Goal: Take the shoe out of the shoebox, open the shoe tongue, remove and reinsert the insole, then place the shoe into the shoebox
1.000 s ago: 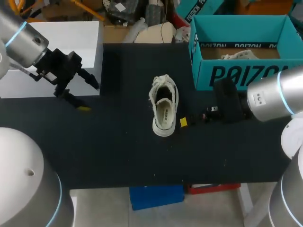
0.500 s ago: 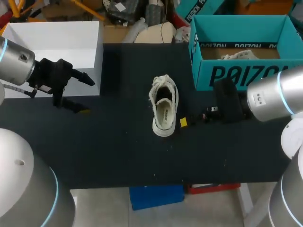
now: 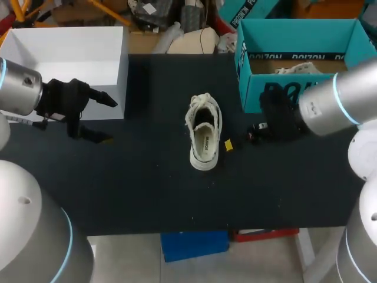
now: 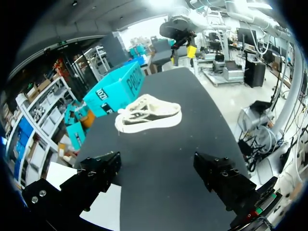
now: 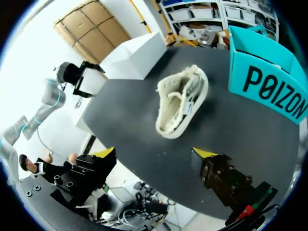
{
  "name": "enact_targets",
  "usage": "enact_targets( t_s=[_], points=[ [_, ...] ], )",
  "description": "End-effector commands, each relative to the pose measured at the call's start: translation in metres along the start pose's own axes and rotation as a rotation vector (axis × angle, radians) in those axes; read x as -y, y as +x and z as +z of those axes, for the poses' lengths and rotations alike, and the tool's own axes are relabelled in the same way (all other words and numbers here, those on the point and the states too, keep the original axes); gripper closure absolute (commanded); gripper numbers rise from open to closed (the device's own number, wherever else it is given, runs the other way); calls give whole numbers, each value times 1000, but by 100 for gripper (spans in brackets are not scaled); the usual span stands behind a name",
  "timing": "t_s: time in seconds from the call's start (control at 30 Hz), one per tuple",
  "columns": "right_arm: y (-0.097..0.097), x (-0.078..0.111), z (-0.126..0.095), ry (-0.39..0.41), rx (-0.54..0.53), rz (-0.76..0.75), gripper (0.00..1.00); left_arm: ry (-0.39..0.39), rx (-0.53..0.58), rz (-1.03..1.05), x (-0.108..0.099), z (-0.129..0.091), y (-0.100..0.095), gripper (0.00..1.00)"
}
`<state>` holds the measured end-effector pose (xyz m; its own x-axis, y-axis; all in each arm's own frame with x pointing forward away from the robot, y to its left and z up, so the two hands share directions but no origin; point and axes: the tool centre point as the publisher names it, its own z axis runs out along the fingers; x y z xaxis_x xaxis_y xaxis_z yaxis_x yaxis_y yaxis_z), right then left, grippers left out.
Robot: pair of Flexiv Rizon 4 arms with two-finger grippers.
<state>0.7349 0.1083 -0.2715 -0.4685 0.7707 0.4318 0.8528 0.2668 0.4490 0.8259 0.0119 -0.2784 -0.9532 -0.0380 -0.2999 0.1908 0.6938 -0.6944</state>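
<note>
Cream lace-up shoe (image 3: 204, 140) — soft, oval — near boxy teal shoebox (image 3: 258, 84)

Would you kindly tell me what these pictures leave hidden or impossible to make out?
Shoebox contents: head view, its front wall hides all but a white scrap.
Shoe toe interior: every view, tongue and laces cover it.
Right pincer: head view, one yellow tip shows; its own body hides the other.

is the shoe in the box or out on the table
Out. The shoe stands upright on its sole on the black table, apart from the teal shoebox.
</note>
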Motion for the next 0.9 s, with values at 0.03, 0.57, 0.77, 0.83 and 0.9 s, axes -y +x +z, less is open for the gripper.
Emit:
enact_targets(
  t_s=[0.03, 0.57, 0.77, 0.83, 0.9],
  points=[
    [8, -56, 26, 316, 396, 103, 0, -2, 8, 1, 0, 0, 3, 0],
    [9, -67, 33, 337, 426, 92, 0, -2, 8, 1, 0, 0, 3, 0],
    [4, -71, 48, 287, 486, 117, 0, -2, 8, 1, 0, 0, 3, 0],
    [3, -70, 51, 266, 500, 118, 0, -2, 8, 1, 0, 0, 3, 0],
    [1, -69, 56, 258, 506, 128, 0, -2, 8, 1, 0, 0, 3, 0]
  ],
)
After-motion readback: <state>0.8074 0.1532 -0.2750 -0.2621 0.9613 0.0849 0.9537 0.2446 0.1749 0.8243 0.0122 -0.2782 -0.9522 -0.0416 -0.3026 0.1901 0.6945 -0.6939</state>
